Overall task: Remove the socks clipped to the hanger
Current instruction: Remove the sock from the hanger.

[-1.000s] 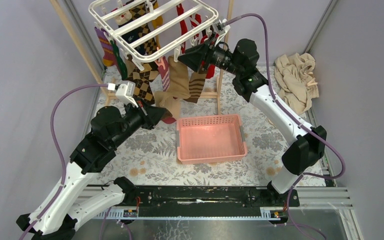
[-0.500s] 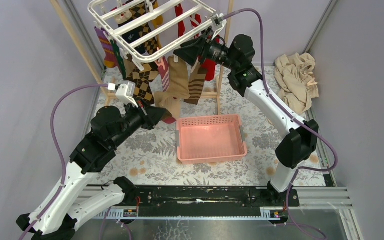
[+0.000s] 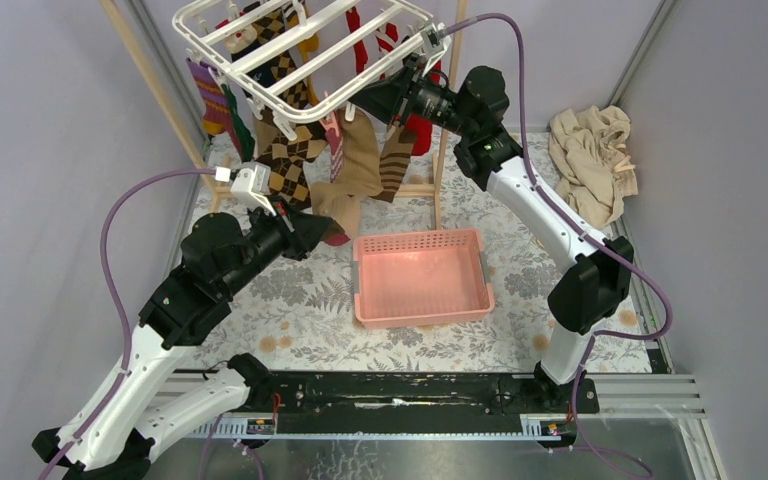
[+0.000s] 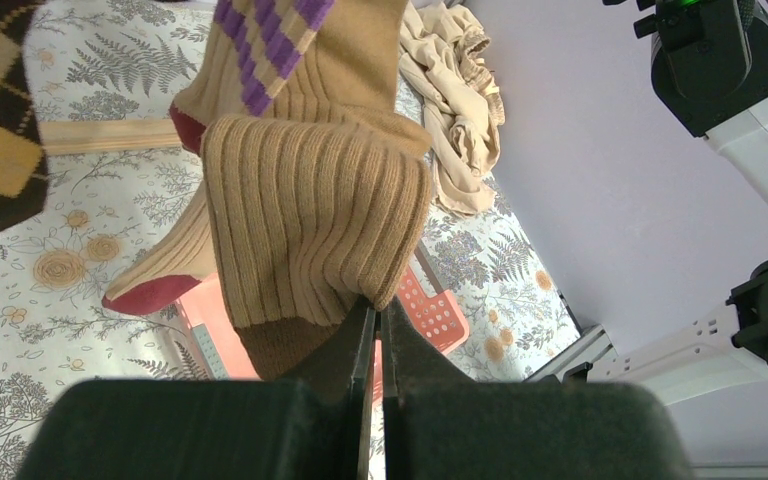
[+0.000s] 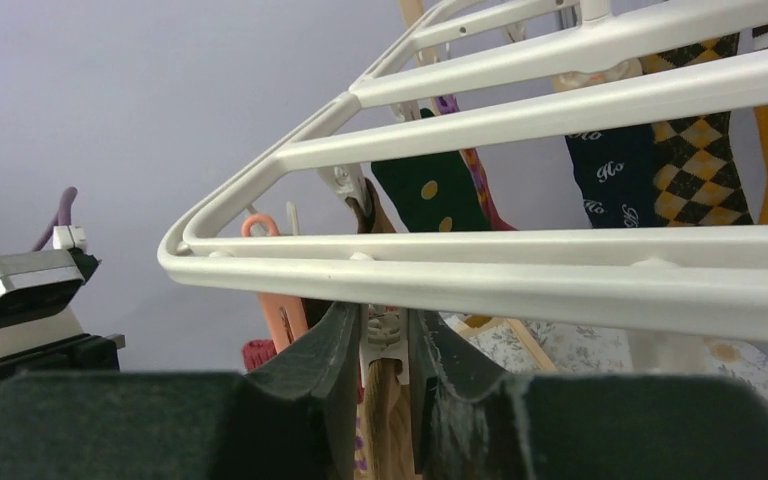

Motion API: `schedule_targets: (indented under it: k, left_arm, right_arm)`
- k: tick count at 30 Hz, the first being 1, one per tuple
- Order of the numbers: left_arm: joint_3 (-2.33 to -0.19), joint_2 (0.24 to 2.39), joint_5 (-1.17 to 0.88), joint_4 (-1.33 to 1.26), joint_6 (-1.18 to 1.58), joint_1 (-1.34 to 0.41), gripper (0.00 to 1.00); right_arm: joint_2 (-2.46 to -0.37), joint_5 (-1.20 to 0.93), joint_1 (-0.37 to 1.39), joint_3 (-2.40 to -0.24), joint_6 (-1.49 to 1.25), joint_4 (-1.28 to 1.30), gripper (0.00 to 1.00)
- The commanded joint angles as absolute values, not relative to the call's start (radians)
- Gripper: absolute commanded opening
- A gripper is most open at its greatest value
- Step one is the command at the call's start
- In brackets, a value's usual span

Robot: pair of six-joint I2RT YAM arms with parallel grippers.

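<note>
The white hanger (image 3: 300, 50) hangs at the top with several socks clipped under it. A tan ribbed sock (image 3: 358, 160) hangs from its front edge. My left gripper (image 3: 328, 232) is shut on that sock's lower end; in the left wrist view the jaws (image 4: 378, 312) pinch the folded tan sock (image 4: 310, 210). My right gripper (image 3: 368, 100) is under the hanger's front bar (image 5: 520, 285), closing on the white clip (image 5: 384, 335) that holds the tan sock's top (image 5: 385, 420).
A pink basket (image 3: 360, 285) sits on the floral cloth below the hanger. A beige cloth pile (image 3: 590, 150) lies at the right. A wooden pole frame (image 3: 150, 75) carries the hanger. Argyle (image 3: 285, 160) and red (image 3: 362, 30) socks hang nearby.
My right gripper has moved up and left at the hanger's front edge, and the hanger has swung left and up with it. The left arm has not moved.
</note>
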State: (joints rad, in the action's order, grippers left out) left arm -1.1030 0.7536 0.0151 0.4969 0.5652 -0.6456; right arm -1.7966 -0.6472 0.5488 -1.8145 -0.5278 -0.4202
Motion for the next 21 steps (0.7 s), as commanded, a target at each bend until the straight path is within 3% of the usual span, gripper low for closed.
schedule_targets:
  k: [1,3,10,21]
  left_arm:
    - [-1.132,0.742,0.005,0.505,0.549,-0.65,0.0]
    - [-1.135,0.744,0.005,0.507,0.549,-0.65,0.0]
    - [-1.155,0.748,0.005,0.53,0.548,-0.65,0.0]
    - [-1.052,0.68,-0.061,0.569,0.575,-0.65,0.0]
  right_arm:
    - [-1.785,-0.676,0.549,-1.858,-0.542,-0.49,0.2]
    - [-1.777,-0.676,0.549,-1.844,-0.543,-0.494,0.13]
    - [-1.763,-0.664,0.549,-1.822,-0.548,-0.501,0.09]
    - [-1.745,-0.64,0.549,-1.813,-0.507,-0.451,0.11]
